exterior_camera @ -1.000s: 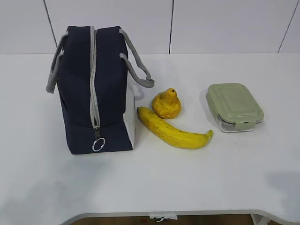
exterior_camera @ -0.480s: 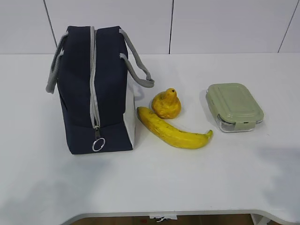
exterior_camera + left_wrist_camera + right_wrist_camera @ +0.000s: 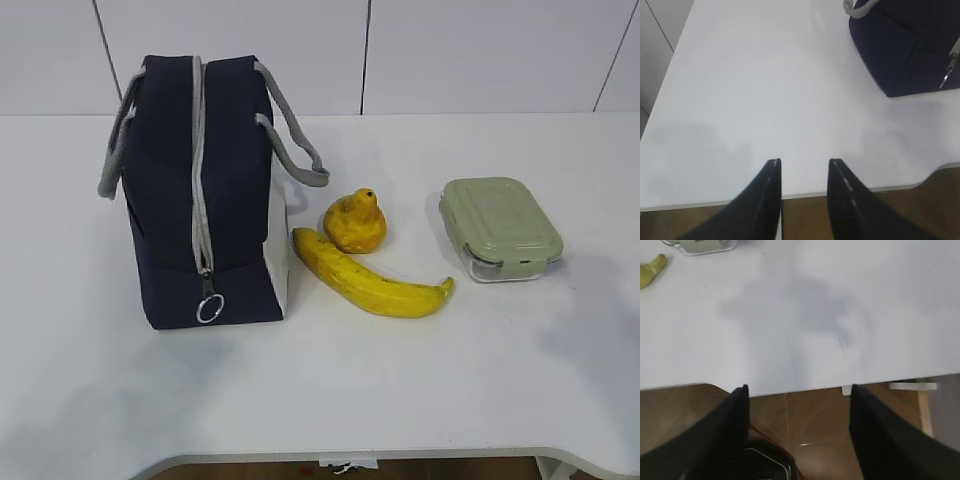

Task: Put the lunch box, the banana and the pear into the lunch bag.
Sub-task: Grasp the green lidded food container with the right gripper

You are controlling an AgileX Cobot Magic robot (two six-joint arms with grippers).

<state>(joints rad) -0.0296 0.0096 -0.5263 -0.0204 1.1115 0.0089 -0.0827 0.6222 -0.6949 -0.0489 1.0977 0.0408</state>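
Lunch bag (image 3: 205, 190) stands zipped at nine o'clock on the counter (image 3: 400, 380), so first pull its ring (image 3: 210, 310). Banana (image 3: 370, 282), pear (image 3: 356, 222) and lunch box (image 3: 500, 228) wait toward three o'clock. Left tool (image 3: 804, 172) and right tool (image 3: 797, 397) hang spread, empty.

Lunch bag (image 3: 165, 200): matt navy woven cloth, grey webbing handles, grey zipper tape with a shiny metal ring pull (image 3: 209, 310). Lunch box (image 3: 500, 228): clear glossy glass body, pale green satin plastic lid. Banana (image 3: 368, 277): smooth yellow skin, slight sheen. Pear (image 3: 356, 222): duller, blemished skin. Surface (image 3: 400, 400): smooth white laminate, matt. Left pincer (image 3: 804, 165) fingers: black, smooth, semi-gloss plastic.
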